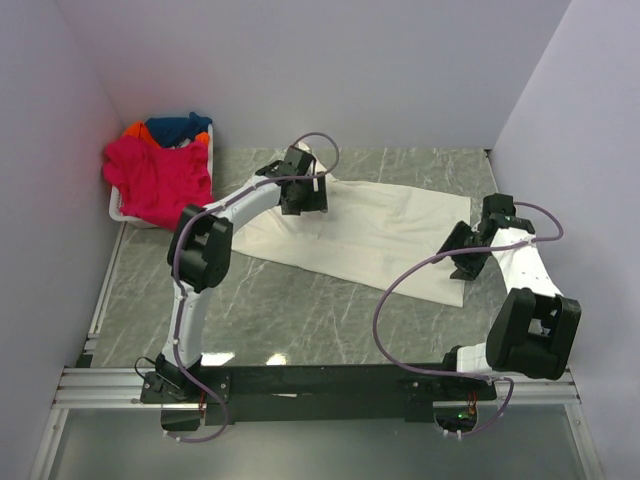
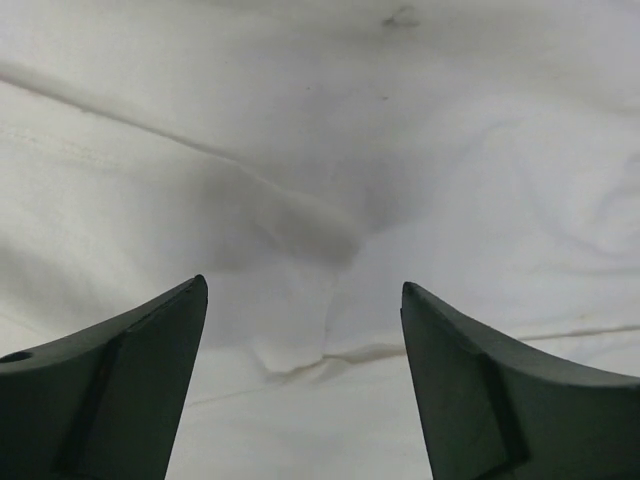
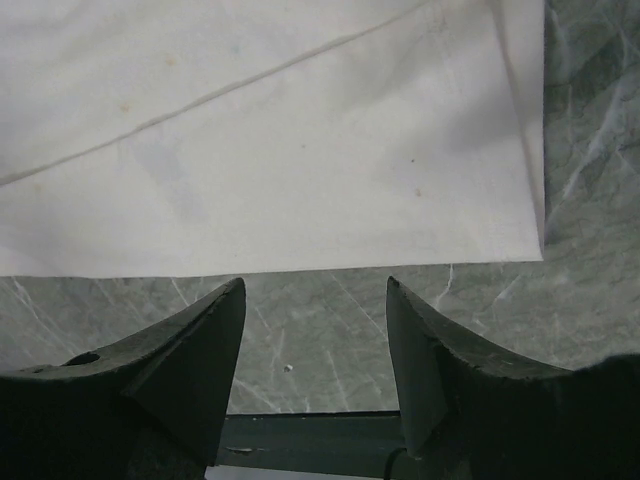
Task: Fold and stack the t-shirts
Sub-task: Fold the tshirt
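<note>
Left end effector (image 2: pixel 302 283) spread wide over soft, creased cream t-shirt (image 2: pixel 450 150).

— What's covered from above?
— The left arm (image 1: pixel 240 205) hides the cream t-shirt's (image 1: pixel 380 235) far-left end. The pink t-shirt (image 1: pixel 160 180) buries most of the basket (image 1: pixel 117 212), the blue t-shirt (image 1: pixel 175 127) and, seemingly, the orange t-shirt (image 1: pixel 133 130).
</note>
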